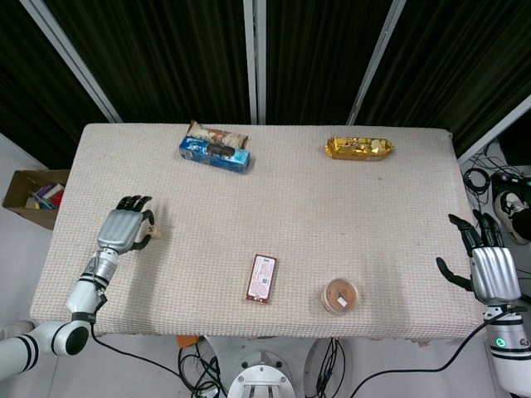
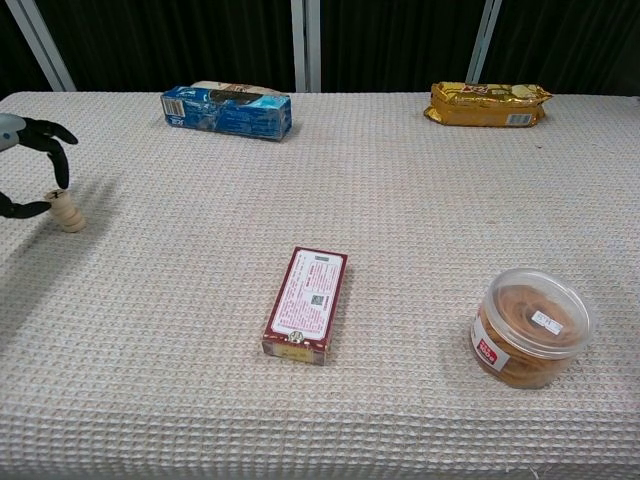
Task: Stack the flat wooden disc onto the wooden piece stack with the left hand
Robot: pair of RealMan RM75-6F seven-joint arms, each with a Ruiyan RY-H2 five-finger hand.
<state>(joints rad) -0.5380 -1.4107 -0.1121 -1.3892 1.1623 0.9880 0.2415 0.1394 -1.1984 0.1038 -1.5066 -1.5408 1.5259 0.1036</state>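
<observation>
A small stack of pale wooden pieces [image 2: 69, 213] stands near the table's left edge, also seen as the wooden stack [image 1: 154, 235] from the head view. My left hand [image 1: 121, 227] arches over it from the left. A fingertip and the thumb [image 2: 24, 208] rest at the flat wooden disc [image 2: 58, 194], which sits on top of the stack. Beyond the table's right edge, my right hand [image 1: 491, 269] hangs with fingers spread and holds nothing.
A red flat box [image 2: 306, 302] lies at centre front and a lidded round tub [image 2: 530, 326] at front right. A blue snack pack [image 2: 228, 109] and a gold snack pack [image 2: 489, 103] lie along the far edge. A cardboard box [image 1: 33, 196] sits on the floor at left.
</observation>
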